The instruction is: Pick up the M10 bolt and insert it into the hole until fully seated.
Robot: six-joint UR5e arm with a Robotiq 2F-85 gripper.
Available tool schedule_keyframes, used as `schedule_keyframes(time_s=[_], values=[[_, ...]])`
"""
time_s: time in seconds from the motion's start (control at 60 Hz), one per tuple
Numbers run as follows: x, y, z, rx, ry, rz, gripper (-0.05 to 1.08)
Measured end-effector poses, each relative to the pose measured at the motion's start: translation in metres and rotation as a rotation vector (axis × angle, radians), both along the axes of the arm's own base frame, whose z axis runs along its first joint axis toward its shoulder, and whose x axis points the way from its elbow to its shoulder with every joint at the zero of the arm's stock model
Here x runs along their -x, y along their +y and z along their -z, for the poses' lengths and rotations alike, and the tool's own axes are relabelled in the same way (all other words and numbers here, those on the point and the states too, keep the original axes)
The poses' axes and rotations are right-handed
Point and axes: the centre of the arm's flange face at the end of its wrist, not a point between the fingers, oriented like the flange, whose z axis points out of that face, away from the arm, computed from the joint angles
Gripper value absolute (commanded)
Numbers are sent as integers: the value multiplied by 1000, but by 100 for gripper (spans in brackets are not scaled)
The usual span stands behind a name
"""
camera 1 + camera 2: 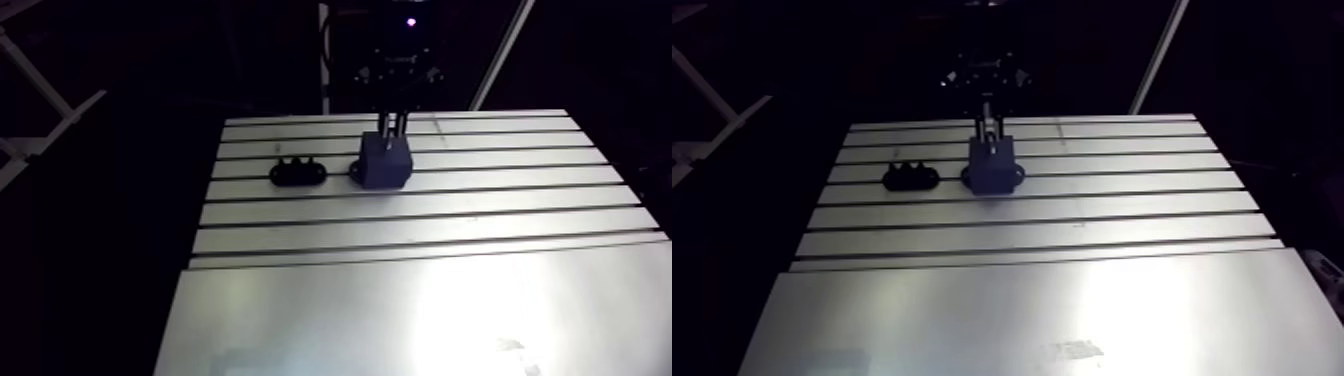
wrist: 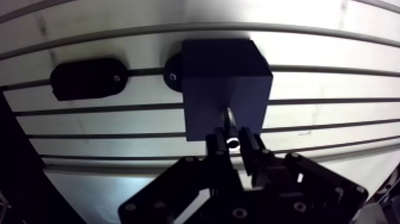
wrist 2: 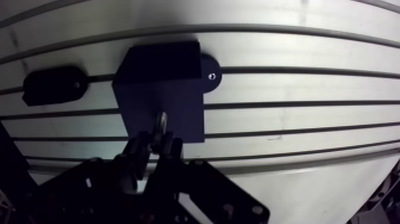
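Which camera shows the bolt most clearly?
The wrist view: the bolt shows as a bright shank held in the gripper, its tip meeting the dark block. The arm view shows only a thin sliver of it above that block.

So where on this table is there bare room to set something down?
Bare: the smooth plate at the near end and the slotted rows between it and the block. Crowded: the far rows, where the black holder, the block and the gripper holding the bolt sit close together.
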Motion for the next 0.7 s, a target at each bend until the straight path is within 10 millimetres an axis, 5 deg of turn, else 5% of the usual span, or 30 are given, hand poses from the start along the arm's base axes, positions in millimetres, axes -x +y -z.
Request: schedule_keyframes(time_s=[0.317, 0.367, 0.417, 0.45, 0.467, 0.483, 0.583, 0.7], values=[[0, 0, 4, 0, 2, 1, 96], [1, 0, 5, -1, 7, 1, 79], [1, 0, 5, -1, 13, 0, 74], [2, 0, 6, -2, 16, 0, 53], [2, 0, 6, -2, 17, 0, 53], [2, 0, 6, -2, 19, 0, 38], [3, 0, 6, -3, 25, -1, 6], [3, 0, 6, -3, 29, -1, 1]])
